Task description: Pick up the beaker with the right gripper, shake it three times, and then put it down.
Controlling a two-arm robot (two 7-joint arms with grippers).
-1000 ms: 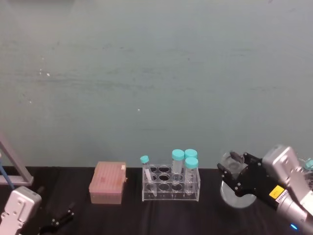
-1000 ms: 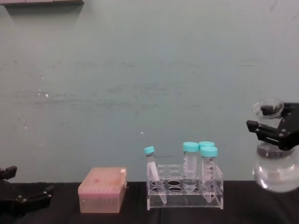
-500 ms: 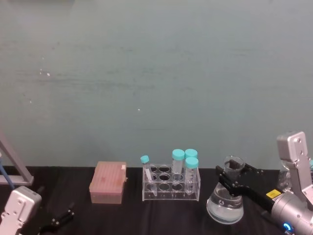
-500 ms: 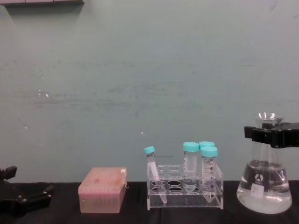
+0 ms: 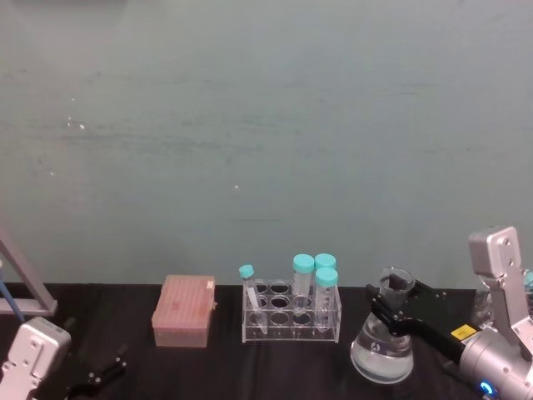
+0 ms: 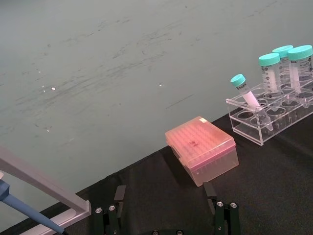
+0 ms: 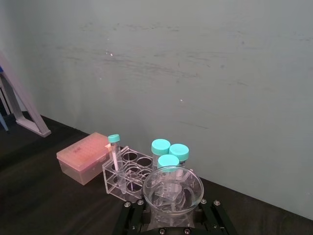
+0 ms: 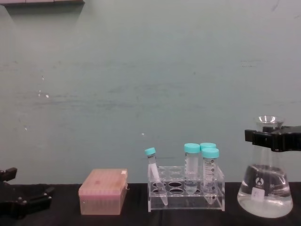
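Beaker (image 8: pixel 265 197) sits just right of the tube rack (image 8: pixel 186 194), neck pinched in your right gripper (image 8: pixel 271 140); spread the fingers slowly, then lift straight clear. Left gripper (image 6: pixel 164 198) idles well left, fingers apart.

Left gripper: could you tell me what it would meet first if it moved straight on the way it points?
Probably the pink box, lying ahead of the open left gripper; depth is unclear.
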